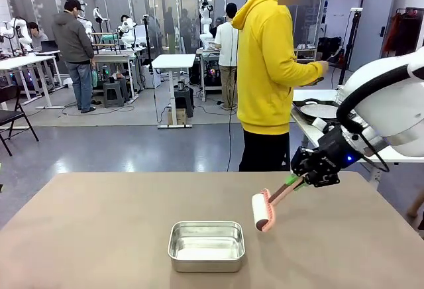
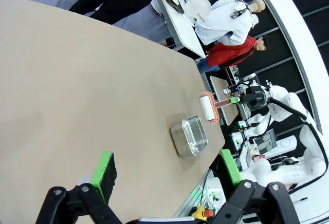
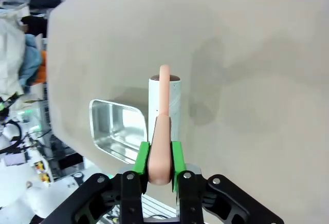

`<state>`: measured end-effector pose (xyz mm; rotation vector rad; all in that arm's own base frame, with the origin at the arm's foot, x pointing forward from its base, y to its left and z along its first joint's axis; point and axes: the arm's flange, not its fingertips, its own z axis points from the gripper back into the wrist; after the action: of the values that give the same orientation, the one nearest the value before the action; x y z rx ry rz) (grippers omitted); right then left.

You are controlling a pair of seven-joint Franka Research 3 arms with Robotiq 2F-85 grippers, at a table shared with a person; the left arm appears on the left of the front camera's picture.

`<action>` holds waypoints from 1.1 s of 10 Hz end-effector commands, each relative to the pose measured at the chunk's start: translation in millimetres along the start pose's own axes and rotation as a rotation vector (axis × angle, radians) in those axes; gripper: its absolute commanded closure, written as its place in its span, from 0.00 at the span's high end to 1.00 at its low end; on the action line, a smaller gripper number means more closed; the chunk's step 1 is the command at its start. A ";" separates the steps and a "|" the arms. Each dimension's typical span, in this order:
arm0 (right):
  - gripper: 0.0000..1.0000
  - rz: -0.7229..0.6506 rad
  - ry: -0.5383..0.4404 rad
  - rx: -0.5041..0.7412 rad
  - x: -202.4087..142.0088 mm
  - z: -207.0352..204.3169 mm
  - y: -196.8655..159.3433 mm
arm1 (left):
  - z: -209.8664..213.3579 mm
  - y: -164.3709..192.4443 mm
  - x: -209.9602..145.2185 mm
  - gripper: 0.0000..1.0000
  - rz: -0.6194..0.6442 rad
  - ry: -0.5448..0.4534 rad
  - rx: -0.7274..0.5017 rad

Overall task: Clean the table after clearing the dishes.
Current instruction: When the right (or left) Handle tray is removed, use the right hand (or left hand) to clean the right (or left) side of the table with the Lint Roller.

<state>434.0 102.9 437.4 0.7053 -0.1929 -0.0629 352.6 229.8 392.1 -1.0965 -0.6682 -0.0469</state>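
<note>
The worktop (image 1: 99, 236) is a broad rectangle with a plain matte taupe-brown top, flat and dry-looking, its far corners rounded. The dishes are off it: beyond the worktop's far right corner, on a white side table by the person in yellow, a round white plate (image 1: 321, 111) lies flat on a dark tray (image 1: 303, 104). No cutlery can be made out there.
</note>
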 end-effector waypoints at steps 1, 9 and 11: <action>0.22 -0.003 0.066 0.084 22.1 -26.9 -3.4 | 1.4 -1.3 -0.8 1.00 -0.003 -0.012 0.007; 0.22 -0.030 0.047 0.047 48.7 -51.7 -38.5 | 1.4 -1.3 -0.8 1.00 -0.003 -0.012 0.007; 0.22 -0.078 0.031 0.062 47.4 -51.7 -56.4 | 1.4 -1.3 -0.8 1.00 -0.003 -0.012 0.007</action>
<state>492.2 91.5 378.1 0.7610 -0.1111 -0.1141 352.7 229.8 392.0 -1.0965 -0.6681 -0.0470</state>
